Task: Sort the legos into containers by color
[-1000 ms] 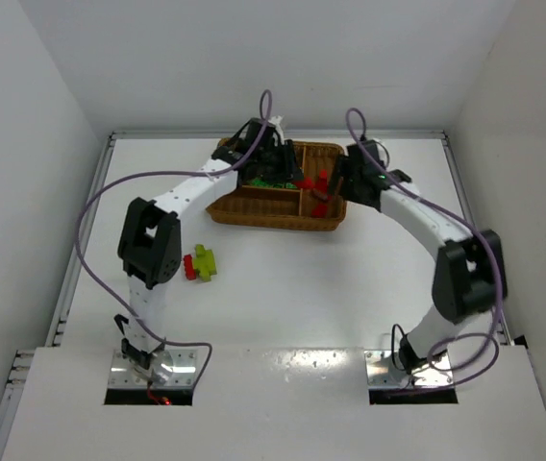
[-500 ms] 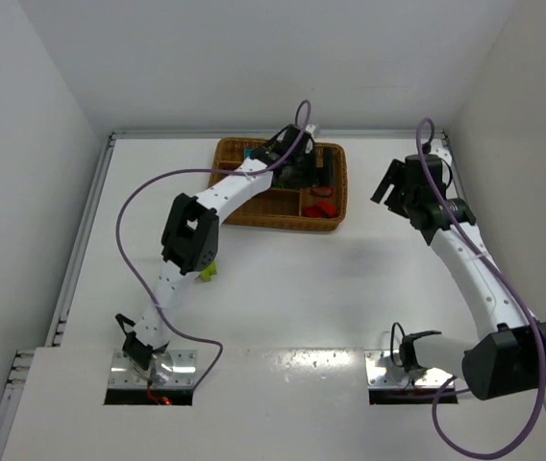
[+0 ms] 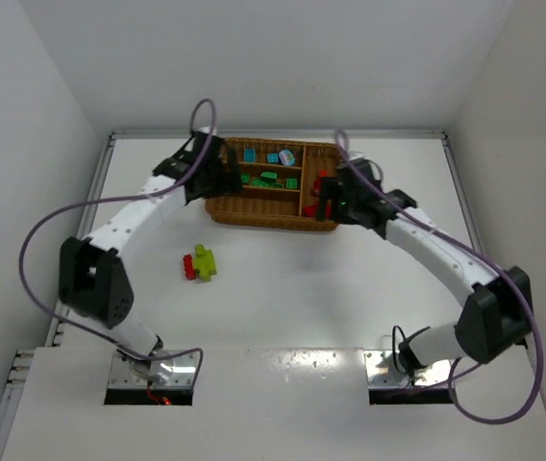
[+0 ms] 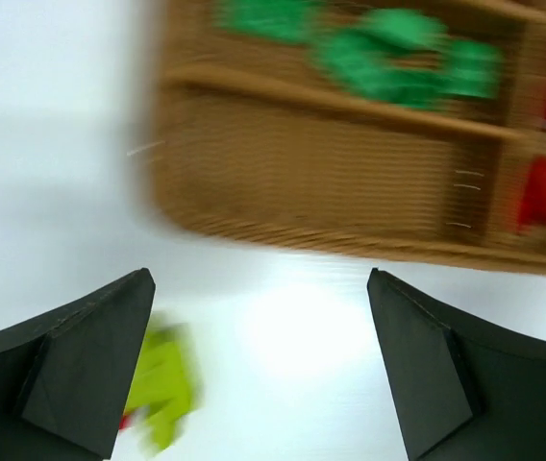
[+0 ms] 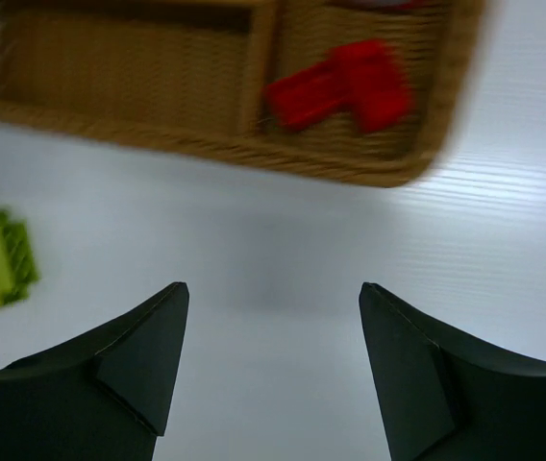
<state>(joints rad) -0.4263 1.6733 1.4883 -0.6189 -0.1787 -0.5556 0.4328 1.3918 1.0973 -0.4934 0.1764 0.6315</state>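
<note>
Moved: the left claw (image 4: 259, 283) has swung from the tray's right half back to its left end, while the right claw (image 5: 273, 288) has come in from the far right to the tray's right end.
Claws: both are spread wide, with nothing between the fingers.
Sorted: the wicker tray (image 3: 263, 219) holds blue bricks (image 3: 273, 157) in the far slot, green bricks (image 3: 268, 178) in the middle slot and red bricks (image 3: 323, 184) in the crosswise slot.
Left out: a lime-yellow brick (image 3: 205, 260) and a small red brick (image 3: 189, 266) lie touching on the white surface (image 3: 302, 288), in front of the tray's left end and apart from it.
Handling: likely light, rigid, smooth plastic that won't crush but may skid or pop out of a skewed pinch.
Hold: best taken across flat side walls, not the studded top. Whether the two pieces are clipped together cannot be told.
</note>
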